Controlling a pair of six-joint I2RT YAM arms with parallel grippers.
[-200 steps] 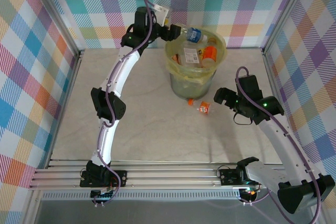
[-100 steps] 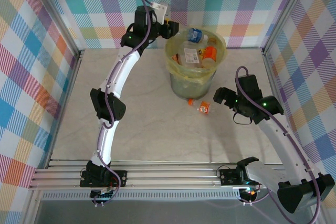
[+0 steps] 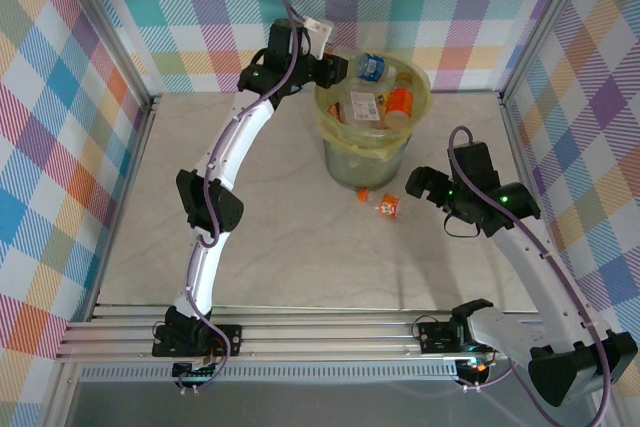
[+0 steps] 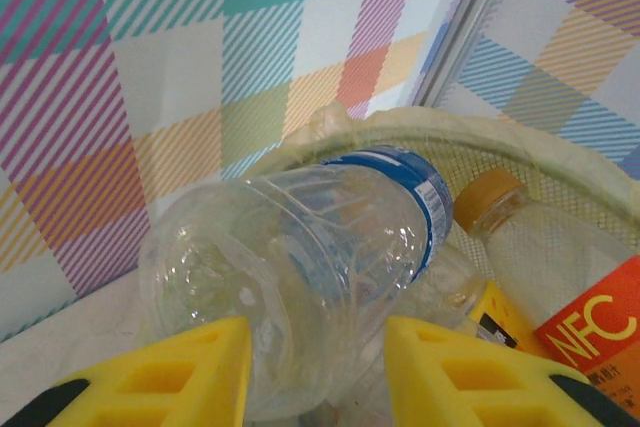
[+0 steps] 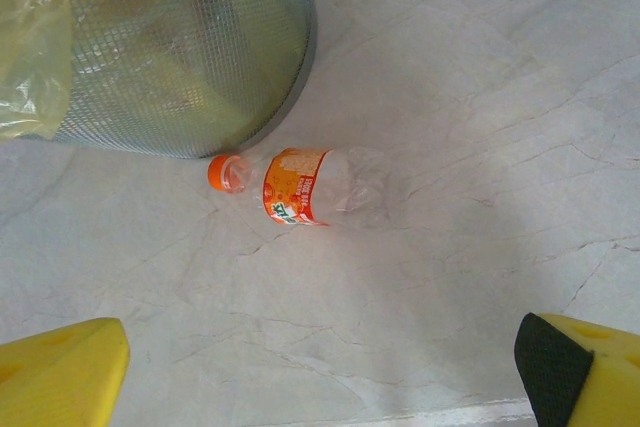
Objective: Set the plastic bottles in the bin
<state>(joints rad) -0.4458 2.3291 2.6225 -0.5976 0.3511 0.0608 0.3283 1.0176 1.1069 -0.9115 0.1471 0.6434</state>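
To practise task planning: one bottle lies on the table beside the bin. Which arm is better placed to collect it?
Right. Its open tool hovers beside the orange-labelled bottle, which its wrist camera looks down on. The left tool is up at the far rim of the bin.

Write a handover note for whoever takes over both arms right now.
Left gripper: part closed on the base of the blue-label bottle, which lies atop the binned bottles at the rim of the bin.
Right gripper: open, empty, above the orange-label bottle on the table beside the bin.
Done: those already inside.
Left: release the blue-label one. Right: bin the orange-label bottle.
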